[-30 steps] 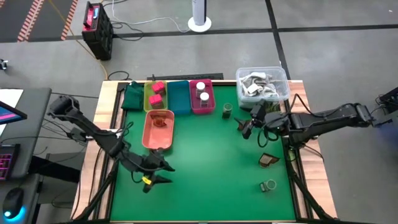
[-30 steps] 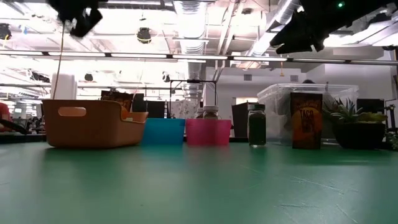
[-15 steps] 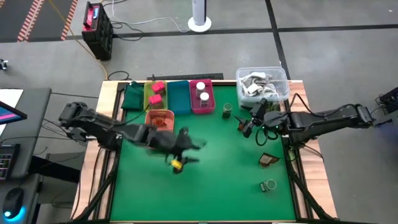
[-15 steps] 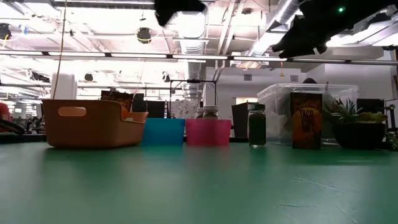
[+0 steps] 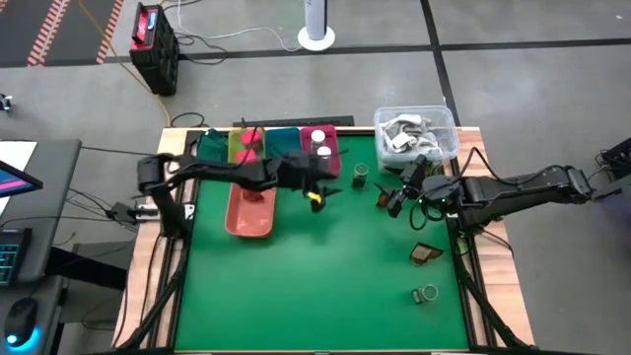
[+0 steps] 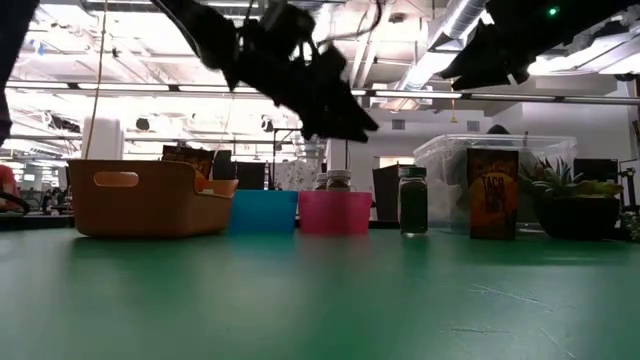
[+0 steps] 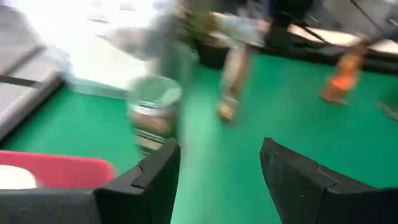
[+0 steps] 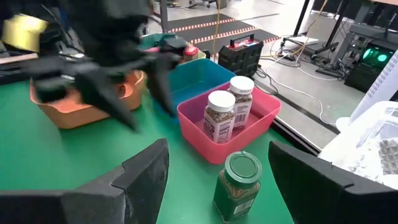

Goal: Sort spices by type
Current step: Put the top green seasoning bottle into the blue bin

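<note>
Green table (image 5: pixel 325 266): trays group sorted spices; left gripper (image 5: pixel 317 192), open and empty, nears green jar (image 5: pixel 361 176); right gripper (image 5: pixel 392 200) waits open, empty.

Lighting is bright and even, coming from ceiling strips that blow out to white in the low view, so the arms there read as black silhouettes. The green table (image 5: pixel 325 276) shows only soft, faint shadows from above. The left gripper (image 5: pixel 317 192) is smeared with motion blur overhead, and its wrist view is streaky all over. The right wrist view is crisp on the magenta tray (image 8: pixel 231 140), though the left arm (image 8: pixel 99 56) blurs across it.
</note>
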`<act>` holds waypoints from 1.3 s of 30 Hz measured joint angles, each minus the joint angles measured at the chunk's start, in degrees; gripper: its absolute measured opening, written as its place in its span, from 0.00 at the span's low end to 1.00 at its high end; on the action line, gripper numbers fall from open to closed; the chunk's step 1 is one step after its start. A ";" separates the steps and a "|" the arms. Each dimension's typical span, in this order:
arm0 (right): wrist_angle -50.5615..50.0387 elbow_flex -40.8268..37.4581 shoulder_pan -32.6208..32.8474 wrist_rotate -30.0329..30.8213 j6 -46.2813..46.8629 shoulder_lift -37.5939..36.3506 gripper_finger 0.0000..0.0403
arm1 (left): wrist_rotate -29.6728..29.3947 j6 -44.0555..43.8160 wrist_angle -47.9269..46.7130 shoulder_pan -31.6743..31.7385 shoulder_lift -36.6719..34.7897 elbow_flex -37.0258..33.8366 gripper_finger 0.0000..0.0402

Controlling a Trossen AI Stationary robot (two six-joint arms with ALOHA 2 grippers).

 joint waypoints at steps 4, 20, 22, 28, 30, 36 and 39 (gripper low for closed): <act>-1.35 -0.02 0.44 0.25 0.56 -1.87 0.75 | 0.10 0.80 2.83 3.64 4.56 2.27 0.52; -3.09 -0.02 0.35 0.32 1.67 -3.22 0.75 | 5.69 9.00 2.95 4.54 18.62 18.75 0.81; -3.14 -0.02 0.35 0.32 1.65 -3.20 0.75 | 5.71 10.03 2.96 4.47 19.85 19.44 0.84; -2.99 -0.02 0.35 0.32 1.63 -3.20 0.75 | 5.69 10.36 3.19 4.51 23.92 21.60 0.85; -3.01 -0.02 0.35 0.32 1.62 -3.22 0.75 | 5.66 10.17 2.90 4.49 25.09 22.01 0.85; -2.88 -0.02 0.35 0.32 1.60 -3.20 0.75 | 5.49 9.95 4.55 4.42 25.56 22.14 0.85; -2.85 -0.02 0.35 0.32 1.60 -3.20 0.75 | 5.18 9.80 5.30 4.27 25.59 22.14 0.84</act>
